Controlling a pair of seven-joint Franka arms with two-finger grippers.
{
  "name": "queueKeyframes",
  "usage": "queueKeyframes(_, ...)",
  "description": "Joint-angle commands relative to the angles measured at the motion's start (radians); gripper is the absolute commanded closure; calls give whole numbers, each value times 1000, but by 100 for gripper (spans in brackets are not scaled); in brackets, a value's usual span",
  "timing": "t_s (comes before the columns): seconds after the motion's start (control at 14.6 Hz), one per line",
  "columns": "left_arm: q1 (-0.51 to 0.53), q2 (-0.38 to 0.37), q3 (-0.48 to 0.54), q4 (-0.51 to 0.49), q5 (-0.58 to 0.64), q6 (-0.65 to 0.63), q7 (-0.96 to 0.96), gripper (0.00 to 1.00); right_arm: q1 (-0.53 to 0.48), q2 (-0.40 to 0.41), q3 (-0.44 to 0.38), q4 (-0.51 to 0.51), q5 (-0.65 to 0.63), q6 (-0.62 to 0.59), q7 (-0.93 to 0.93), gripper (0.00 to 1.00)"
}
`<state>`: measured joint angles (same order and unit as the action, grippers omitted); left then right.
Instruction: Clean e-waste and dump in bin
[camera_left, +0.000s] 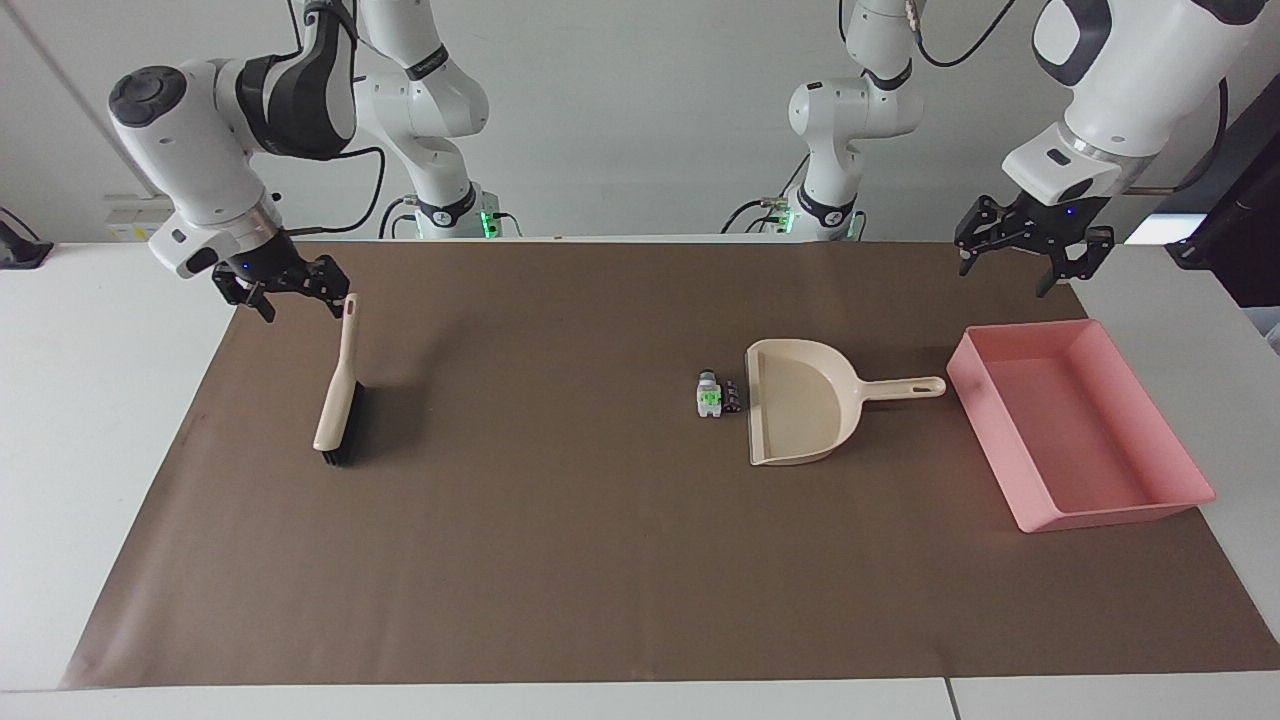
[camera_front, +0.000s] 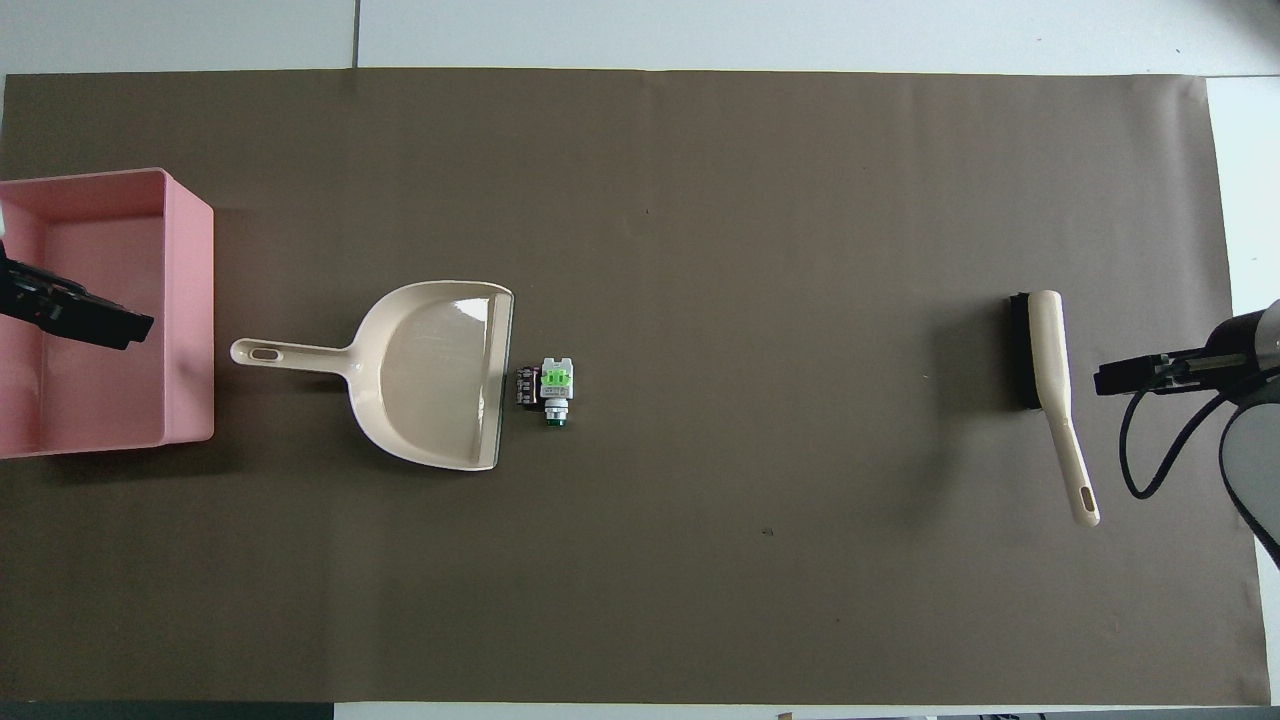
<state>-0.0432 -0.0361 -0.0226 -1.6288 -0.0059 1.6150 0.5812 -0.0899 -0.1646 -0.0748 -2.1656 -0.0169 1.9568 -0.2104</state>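
Near mid-frame of the facing view, lying on the brown mat (camera_left: 560, 560): e-waste (camera_left: 716, 394), a white-grey piece with green marks (camera_left: 709, 397) and a small dark block (camera_left: 733, 397) touching it, just beside the open mouth of the beige dustpan (camera_left: 800, 405). Toward the left arm's end, past the dustpan's handle: pink bin (camera_left: 985, 445), nothing seen inside. Toward the right arm's end: beige hand brush (camera_left: 338, 400), bristles down, handle pointing up-frame. Up in the top corner at that end, high over the mat: right gripper (camera_left: 298, 303), fingers spread apart, holding nothing, well above the brush, not touching it. In the other top corner, raised over the mat's corner by the bin: left gripper (camera_left: 1028, 268), fingers apart, holding nothing.
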Motion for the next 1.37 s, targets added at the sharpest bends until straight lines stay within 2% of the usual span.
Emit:
queueKeyframes(0.0, 3, 8, -3, -20, 4, 48, 274, 7, -16, -32, 4, -140, 20, 101, -47, 1)
queueKeyframes(0.27, -9, 7, -5, -112, 6, 105, 621, 4, -43, 0, 3, -233, 21, 203, -64, 1)
queueKeyframes(0.41, -46, 13, -7, -166, 73, 143, 741, 2, -60, 0, 3, -250, 21, 206, -99, 1)
queueKeyframes(0.69, -87, 15, -8, -292, 144, 285, 758, 2, -76, 23, 4, -278, 25, 234, -126, 1)
queueKeyframes(0.96, -132, 28, -8, -448, 280, 445, 727, 2, -67, 31, 4, -278, 46, 237, -113, 1)
queueKeyframes(1.17, -147, 62, -8, -517, 282, 523, 655, 2, -65, 40, 4, -278, 54, 252, -98, 4)
queueKeyframes(1.3, -168, 91, -8, -540, 283, 594, 600, 2, -64, 40, 4, -280, 55, 254, -98, 9)
